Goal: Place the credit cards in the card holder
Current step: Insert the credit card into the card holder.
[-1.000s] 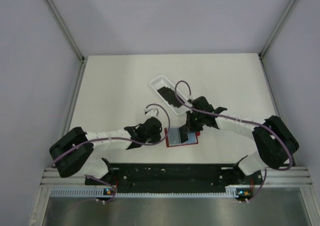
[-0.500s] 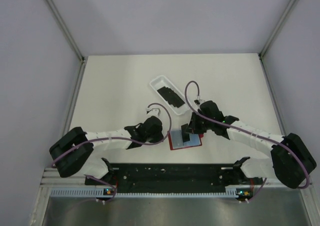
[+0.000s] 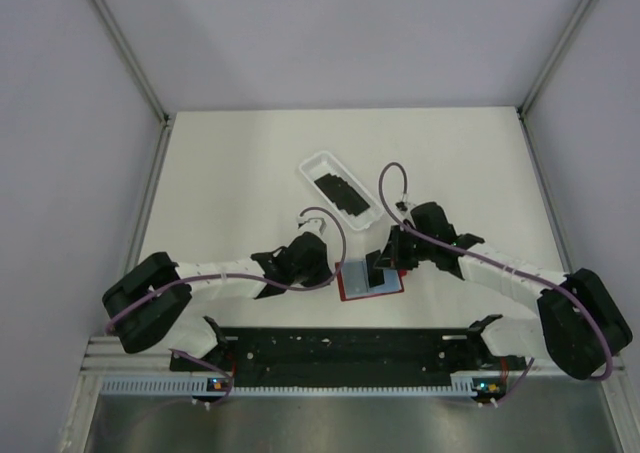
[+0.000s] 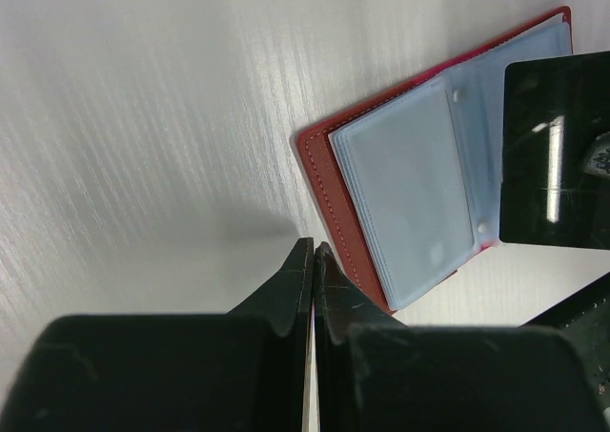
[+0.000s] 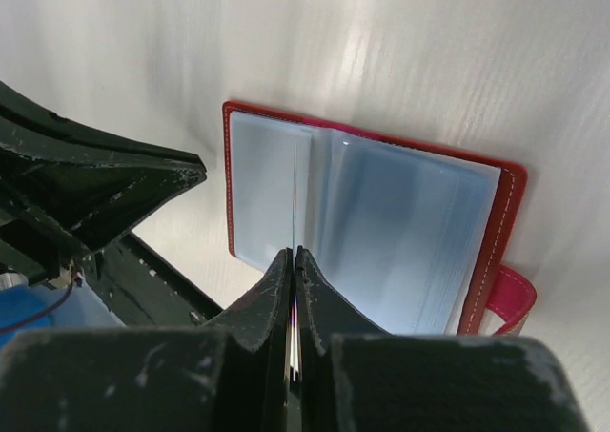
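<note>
right gripper [image 5: 294, 255] is pinching a black credit card [image 4: 555, 151] over the open red card holder [image 5: 400, 232], left gripper [image 4: 313, 253] is closed tight just beside its edge

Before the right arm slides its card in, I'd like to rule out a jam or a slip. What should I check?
1. The card holder lies open with its sleeves up: ok.
2. The right hand is shut on a credit card: ok.
3. The card's edge meets a sleeve mouth: cannot tell. The right wrist view shows it edge-on above the sleeves.
4. The left hand pins the holder: cannot tell. Its shut tips sit at the red edge, and contact is unclear.
5. The hands are clear of each other: ok. They sit on opposite sides of the holder.
6. More cards wait in the white tray: ok.
</note>
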You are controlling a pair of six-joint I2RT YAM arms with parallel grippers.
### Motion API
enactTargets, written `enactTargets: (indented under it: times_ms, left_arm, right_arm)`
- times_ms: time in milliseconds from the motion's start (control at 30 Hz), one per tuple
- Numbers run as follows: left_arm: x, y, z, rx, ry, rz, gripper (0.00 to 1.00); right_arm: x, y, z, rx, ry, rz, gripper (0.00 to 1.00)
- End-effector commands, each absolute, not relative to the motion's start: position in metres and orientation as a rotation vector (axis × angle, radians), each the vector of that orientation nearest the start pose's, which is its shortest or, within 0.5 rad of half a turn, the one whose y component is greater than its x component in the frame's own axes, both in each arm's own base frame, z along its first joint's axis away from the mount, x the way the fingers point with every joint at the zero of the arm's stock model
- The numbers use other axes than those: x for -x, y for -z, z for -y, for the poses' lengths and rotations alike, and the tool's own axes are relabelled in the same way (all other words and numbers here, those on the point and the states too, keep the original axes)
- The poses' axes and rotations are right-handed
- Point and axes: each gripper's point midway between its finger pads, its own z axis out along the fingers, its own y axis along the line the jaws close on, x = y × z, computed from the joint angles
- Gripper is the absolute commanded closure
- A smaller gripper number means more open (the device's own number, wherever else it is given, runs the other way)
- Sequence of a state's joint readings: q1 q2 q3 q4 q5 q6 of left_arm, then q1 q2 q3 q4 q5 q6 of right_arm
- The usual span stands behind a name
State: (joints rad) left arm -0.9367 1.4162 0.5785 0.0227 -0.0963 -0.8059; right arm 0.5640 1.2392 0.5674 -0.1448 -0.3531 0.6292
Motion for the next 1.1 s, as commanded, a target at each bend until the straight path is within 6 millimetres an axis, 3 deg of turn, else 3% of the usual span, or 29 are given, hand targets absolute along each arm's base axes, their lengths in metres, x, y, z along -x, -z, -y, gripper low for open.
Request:
enactTargets:
  times_ms: [0, 633, 1067]
  left_arm:
    - [-0.193, -0.034, 0.289, -0.111, 0.733, -2.467, 1.0]
    - [-0.191, -0.03, 0.289, -0.114, 0.729, -2.481, 1.0]
    - [-0.189, -0.026, 0.29, -0.12, 0.72, -2.494, 1.0]
  right_arm:
    - [-0.205, -0.071, -0.232, 0.143, -1.044, -2.515, 1.0]
    - [-0.203, -0.05, -0.228, 0.146, -1.094, -2.553, 1.0]
    - [-0.21, -0.048, -0.23, 0.135, -1.125, -2.545, 1.0]
